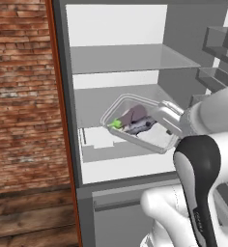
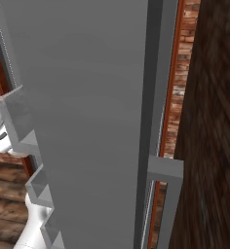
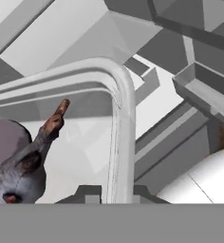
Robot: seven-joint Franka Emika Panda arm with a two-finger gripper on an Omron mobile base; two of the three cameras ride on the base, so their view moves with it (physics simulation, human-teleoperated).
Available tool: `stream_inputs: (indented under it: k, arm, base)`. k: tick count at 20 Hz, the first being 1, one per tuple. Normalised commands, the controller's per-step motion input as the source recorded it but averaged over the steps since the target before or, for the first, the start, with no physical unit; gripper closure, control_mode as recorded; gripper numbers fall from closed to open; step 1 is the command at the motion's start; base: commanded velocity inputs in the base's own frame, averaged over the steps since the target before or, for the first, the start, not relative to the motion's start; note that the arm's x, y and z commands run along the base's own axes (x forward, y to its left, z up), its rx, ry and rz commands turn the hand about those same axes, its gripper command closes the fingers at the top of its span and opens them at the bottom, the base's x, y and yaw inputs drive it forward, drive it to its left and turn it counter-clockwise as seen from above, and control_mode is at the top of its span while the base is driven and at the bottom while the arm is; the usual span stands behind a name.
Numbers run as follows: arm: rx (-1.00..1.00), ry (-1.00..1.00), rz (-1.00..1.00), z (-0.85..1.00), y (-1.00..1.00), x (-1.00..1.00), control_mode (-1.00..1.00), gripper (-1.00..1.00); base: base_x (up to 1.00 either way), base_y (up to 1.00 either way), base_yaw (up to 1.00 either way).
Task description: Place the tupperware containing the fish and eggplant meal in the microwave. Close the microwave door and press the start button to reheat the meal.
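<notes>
Claw (image 3: 109, 193) grips narrowly the rim of the tupperware (image 1: 149, 140), which is held tilted in front of the open fridge's middle shelf (image 1: 94, 103), with the fish and eggplant meal (image 1: 135, 120) inside.

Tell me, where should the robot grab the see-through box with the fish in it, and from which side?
Best by the flared rim, as now: the gripper is pinched on the near right rim of the tupperware, one finger on either side of the thin wall, coming in from the open fridge front. The tray is shallow and the fish and eggplant meal fills its middle, so the thin edge is the easiest place to hold.
</notes>
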Motion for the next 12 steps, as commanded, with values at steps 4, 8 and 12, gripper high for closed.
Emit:
stream_inputs:
  k: [4,8,12]
  arm:
    - [0.00,-0.04,-0.33,0.00,-0.37,0.00,-1.00,1.00]
    - [0.00,-0.03,-0.35,-0.01,-0.31,0.00,-1.00,1.00]
    - [0.00,-0.03,-0.35,-0.04,-0.22,0.00,-1.00,1.00]
  base:
    - [0.00,0.00,0.00]
    - [0.00,0.00,0.00]
    - [0.00,0.00,0.00]
